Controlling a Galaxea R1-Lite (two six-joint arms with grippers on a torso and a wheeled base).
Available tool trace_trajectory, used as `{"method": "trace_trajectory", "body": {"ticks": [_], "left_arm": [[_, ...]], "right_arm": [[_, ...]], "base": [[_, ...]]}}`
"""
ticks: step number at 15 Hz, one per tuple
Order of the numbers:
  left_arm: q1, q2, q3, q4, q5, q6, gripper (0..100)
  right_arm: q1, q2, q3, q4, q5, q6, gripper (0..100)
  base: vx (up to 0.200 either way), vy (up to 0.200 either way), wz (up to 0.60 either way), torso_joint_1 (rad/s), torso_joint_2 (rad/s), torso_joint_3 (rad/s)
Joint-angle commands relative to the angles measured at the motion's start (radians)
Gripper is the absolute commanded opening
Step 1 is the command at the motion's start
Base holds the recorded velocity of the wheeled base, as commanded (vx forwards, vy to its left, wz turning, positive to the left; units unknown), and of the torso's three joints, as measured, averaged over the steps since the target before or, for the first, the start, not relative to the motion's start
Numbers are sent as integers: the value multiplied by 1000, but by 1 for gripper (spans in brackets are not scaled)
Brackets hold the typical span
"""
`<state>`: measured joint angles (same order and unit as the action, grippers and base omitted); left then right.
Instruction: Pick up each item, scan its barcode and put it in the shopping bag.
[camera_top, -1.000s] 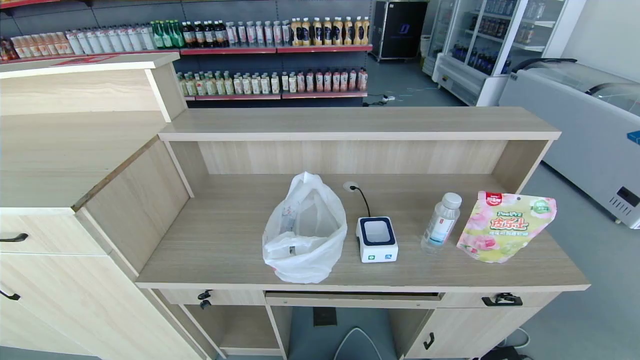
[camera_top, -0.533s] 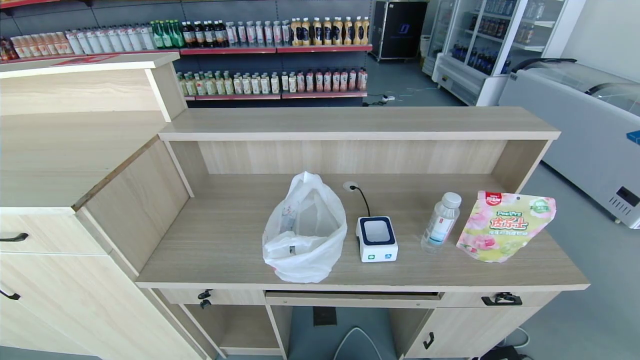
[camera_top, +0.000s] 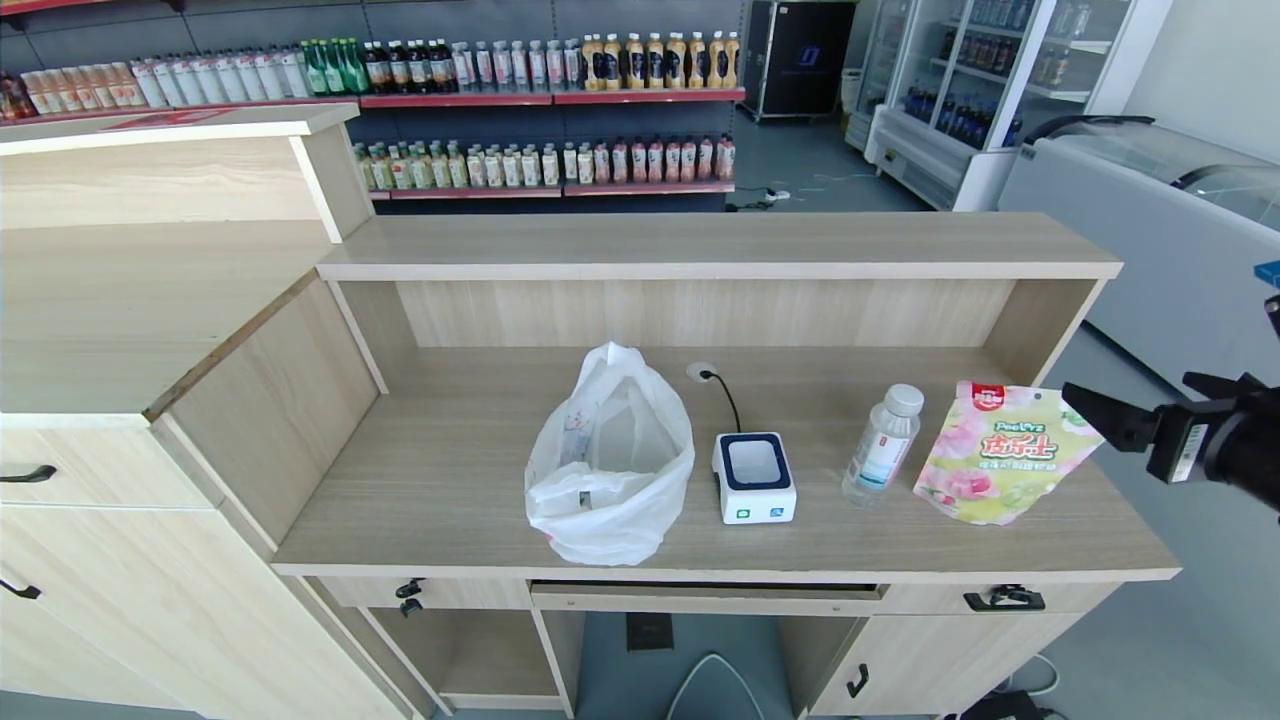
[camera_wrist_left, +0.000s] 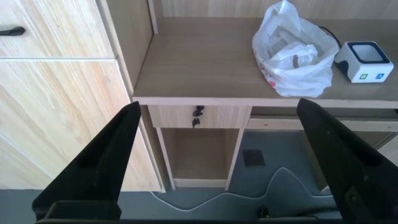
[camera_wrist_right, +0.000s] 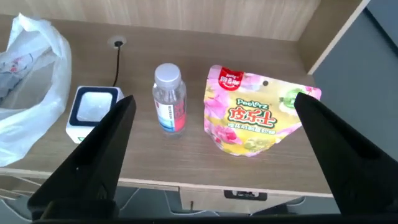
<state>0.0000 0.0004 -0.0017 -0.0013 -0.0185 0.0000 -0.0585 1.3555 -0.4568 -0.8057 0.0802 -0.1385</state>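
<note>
The desk (camera_top: 450, 500) carries everything. The bag (camera_top: 610, 470) stands farthest from the right gripper (camera_wrist_right: 212, 102), and ahead of and below the left gripper (camera_wrist_left: 217, 104); it seems to hold some goods already. The pouch (camera_top: 1010, 455) lies nearest the right gripper, just ahead of it. The scanner (camera_top: 755, 478) sits between the bag and the bottle (camera_top: 882, 445), which stands just beyond the pouch. Both grippers are spread wide and hold nothing. Pouch and bottle are yet to be lifted, scanned and bagged, so I judge the task partway done.
</note>
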Motion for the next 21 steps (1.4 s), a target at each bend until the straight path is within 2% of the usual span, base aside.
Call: {"method": "trace_trajectory", "body": {"ticks": [1, 5, 10, 16, 21], "left_arm": [[0, 0, 0, 0, 0, 0, 100], [0, 0, 0, 0, 0, 0, 100], [0, 0, 0, 0, 0, 0, 100], [0, 0, 0, 0, 0, 0, 100], [0, 0, 0, 0, 0, 0, 100]], "right_arm": [[-50, 387, 1, -193, 122, -116, 100], [-50, 517, -3, -228, 133, -156, 100], [-46, 634, -6, -316, 70, -197, 100], [-20, 792, -26, -510, 69, -190, 100], [42, 909, -145, -606, 72, -124, 100]], "base": [[0, 0, 0, 0, 0, 0], [0, 0, 0, 0, 0, 0], [0, 0, 0, 0, 0, 0], [0, 0, 0, 0, 0, 0], [0, 0, 0, 0, 0, 0]]}}
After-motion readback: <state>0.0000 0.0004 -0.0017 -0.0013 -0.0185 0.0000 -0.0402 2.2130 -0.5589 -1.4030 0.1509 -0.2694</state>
